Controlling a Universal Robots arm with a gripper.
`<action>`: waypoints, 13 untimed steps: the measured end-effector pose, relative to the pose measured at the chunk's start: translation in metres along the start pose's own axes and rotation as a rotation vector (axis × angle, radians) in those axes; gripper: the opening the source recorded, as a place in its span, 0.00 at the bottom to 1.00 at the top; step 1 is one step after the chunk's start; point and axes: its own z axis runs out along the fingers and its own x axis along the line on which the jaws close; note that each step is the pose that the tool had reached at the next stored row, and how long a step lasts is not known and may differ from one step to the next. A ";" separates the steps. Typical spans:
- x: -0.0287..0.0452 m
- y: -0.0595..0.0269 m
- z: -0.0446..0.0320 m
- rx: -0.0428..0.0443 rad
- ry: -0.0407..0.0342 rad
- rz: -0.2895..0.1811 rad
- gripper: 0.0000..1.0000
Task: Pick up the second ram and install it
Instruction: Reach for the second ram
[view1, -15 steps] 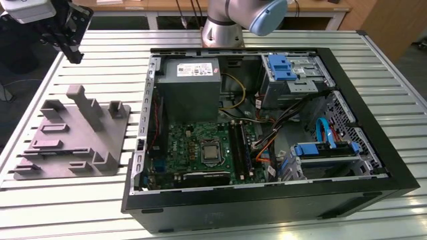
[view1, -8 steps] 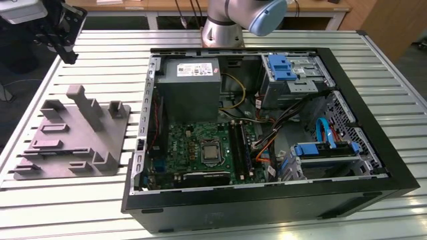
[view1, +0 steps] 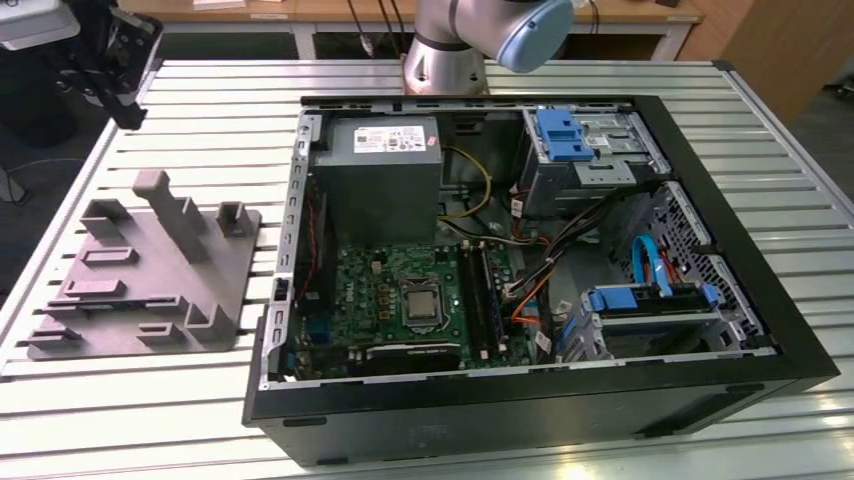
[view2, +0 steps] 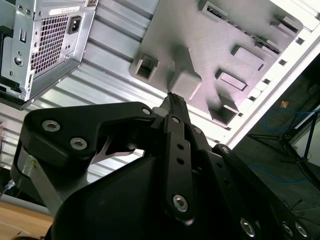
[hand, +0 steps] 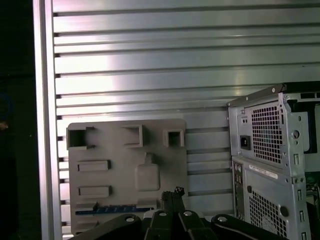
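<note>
The second ram stands on edge in a long slot of the grey holder tray, a thin dark-blue strip along the tray edge farthest from its three square sockets. The gripper hangs over that same tray, its tips high above the tray and well away from the stick. The fingers are pressed together with nothing between them. In the second wrist view the gripper points toward a raised block on the tray. Square sockets, shallow pockets and a raised pad crowd the tray around the slot. The tray sits on the slatted aluminium table, and just beside it, on the exterior view's right, lies the open computer case. Inside the case are the green motherboard and the grey power supply. The arm rises from the table's far edge behind the case, its blue-capped joint leaning toward the exterior view's right.
</note>
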 end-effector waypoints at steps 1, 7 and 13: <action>0.0006 -0.0002 0.0005 0.0000 -0.0001 0.000 0.10; 0.0073 -0.0062 0.0047 0.0001 0.0002 0.000 0.10; 0.0186 -0.0208 0.0096 0.0001 0.0002 0.000 0.10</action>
